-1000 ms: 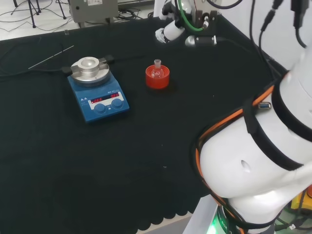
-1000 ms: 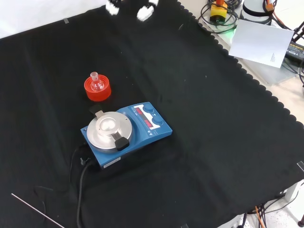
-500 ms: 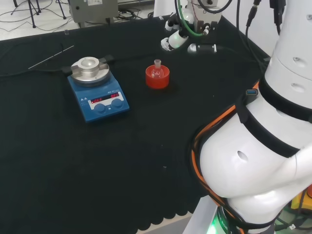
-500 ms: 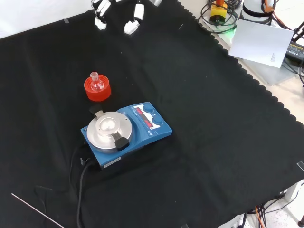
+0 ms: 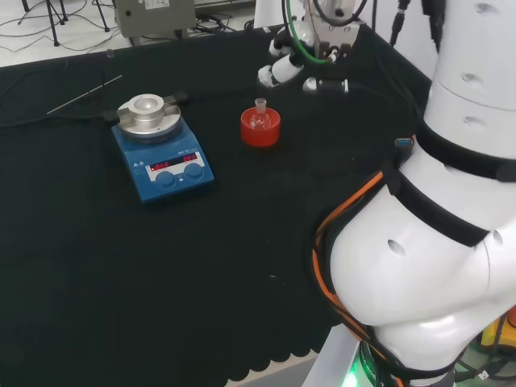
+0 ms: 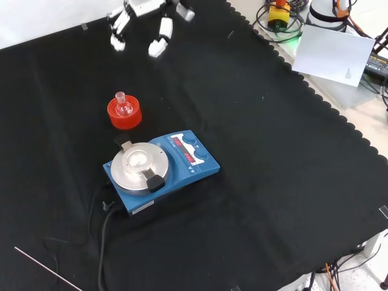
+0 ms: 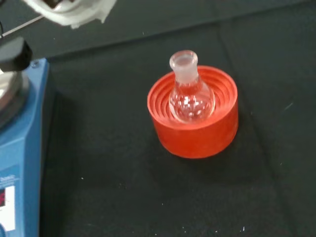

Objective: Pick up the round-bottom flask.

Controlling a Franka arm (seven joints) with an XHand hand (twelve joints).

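A small clear round-bottom flask [image 7: 190,94] sits upright in a red ribbed ring stand [image 7: 195,133] on the black cloth; the flask [image 6: 123,106] and its stand [image 6: 125,117] lie left of the middle in the front view, the flask [image 5: 260,115] and stand [image 5: 260,131] near the middle in the head view. The hand [image 6: 145,18] hangs in the air above and behind the flask in the front view, fingers bent and spread, holding nothing. In the head view the hand [image 5: 278,68] is up and to the right of the flask, apart from it.
A blue hotplate stirrer [image 6: 160,167] with a round metal top stands in front of the flask in the front view, its black cable [image 6: 103,236] trailing toward the near edge. A thin rod [image 6: 45,270] lies at the cloth's near left. The arm's white links [image 5: 435,226] fill the head view's right.
The hand has come down and toward the flask, farther into the front view from its top edge. The flask, stand and hotplate have not moved.
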